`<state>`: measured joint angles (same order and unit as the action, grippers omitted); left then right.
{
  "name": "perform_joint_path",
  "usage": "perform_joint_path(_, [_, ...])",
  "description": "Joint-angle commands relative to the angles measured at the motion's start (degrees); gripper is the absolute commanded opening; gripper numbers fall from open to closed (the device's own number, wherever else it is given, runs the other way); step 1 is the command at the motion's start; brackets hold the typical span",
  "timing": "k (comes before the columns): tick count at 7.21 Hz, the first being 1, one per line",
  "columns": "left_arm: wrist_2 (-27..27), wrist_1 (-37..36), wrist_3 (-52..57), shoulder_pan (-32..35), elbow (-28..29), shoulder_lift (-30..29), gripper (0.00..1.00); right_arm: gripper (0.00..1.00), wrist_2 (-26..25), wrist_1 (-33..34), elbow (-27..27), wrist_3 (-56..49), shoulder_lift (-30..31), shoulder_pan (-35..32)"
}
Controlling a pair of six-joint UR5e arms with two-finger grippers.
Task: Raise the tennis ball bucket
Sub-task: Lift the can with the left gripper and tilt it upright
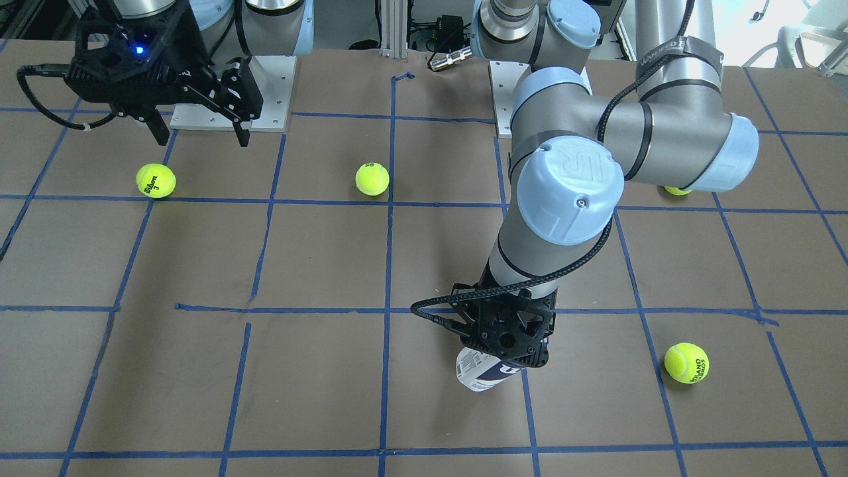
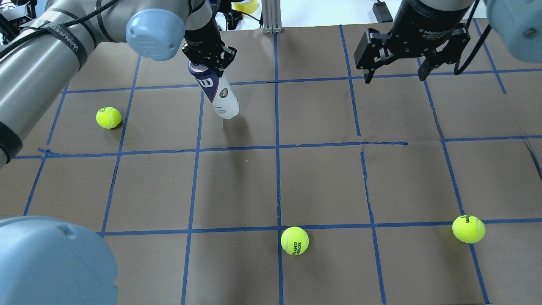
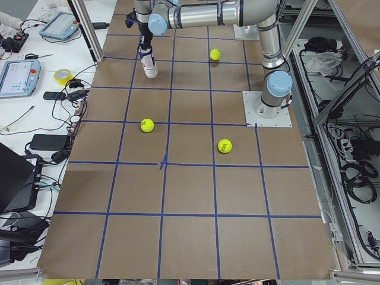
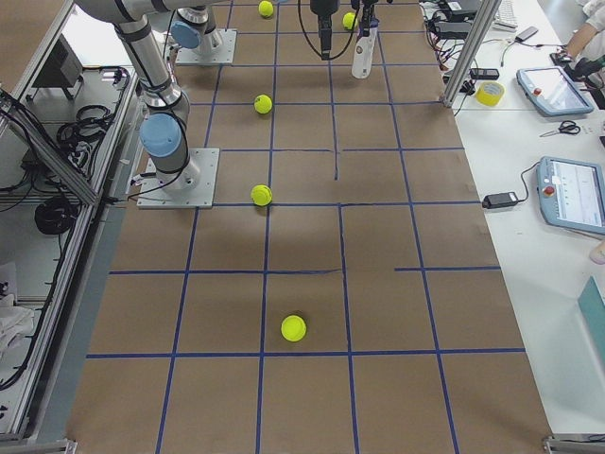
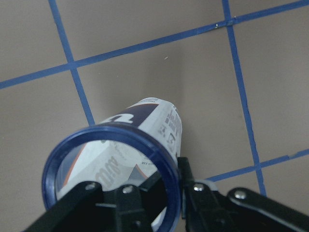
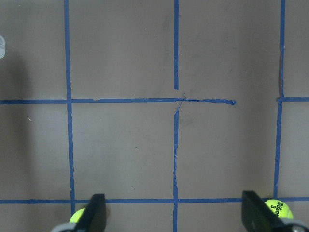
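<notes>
Jaws of the left gripper (image 2: 211, 63) are clamped on the dark blue rim of the tennis ball bucket (image 2: 221, 96), gripping it at its open top. The bucket hangs tilted, its lower end swung toward the near side in the overhead view, over the far left part of the table (image 2: 322, 182). Whether its base touches the brown paper cannot be told. The left wrist view looks down through the rim along the white-and-navy label. The right gripper (image 2: 396, 74) hovers over the far right of the table with its fingers spread apart and nothing between them. One tennis ball (image 2: 108, 117) lies to the left of the bucket, well apart from it. Two more tennis balls (image 2: 294, 240) (image 2: 468, 229) rest on the near side, at centre and right.
</notes>
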<state>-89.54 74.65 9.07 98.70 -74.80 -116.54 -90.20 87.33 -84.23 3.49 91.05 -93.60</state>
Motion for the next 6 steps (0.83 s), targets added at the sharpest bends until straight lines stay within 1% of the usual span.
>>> perform_joint_path(1, [-1.2,-1.0,0.2,1.4,0.1,-0.6,0.0,1.0,0.0,1.0,-0.1,0.0,0.0,0.0])
perform_joint_path(4, [-0.9,-1.1,0.3,1.5,0.1,-1.2,0.01,1.0,0.0,1.2,-0.1,0.1,0.0,0.0])
perform_joint_path(5, [-0.5,-1.0,0.1,1.5,0.1,-1.3,0.06,1.0,0.0,1.2,-0.1,0.1,0.0,0.0])
perform_joint_path(6, [-0.5,-0.8,0.1,1.5,0.0,-1.3,0.16,1.0,0.0,1.2,-0.1,0.1,0.0,0.0])
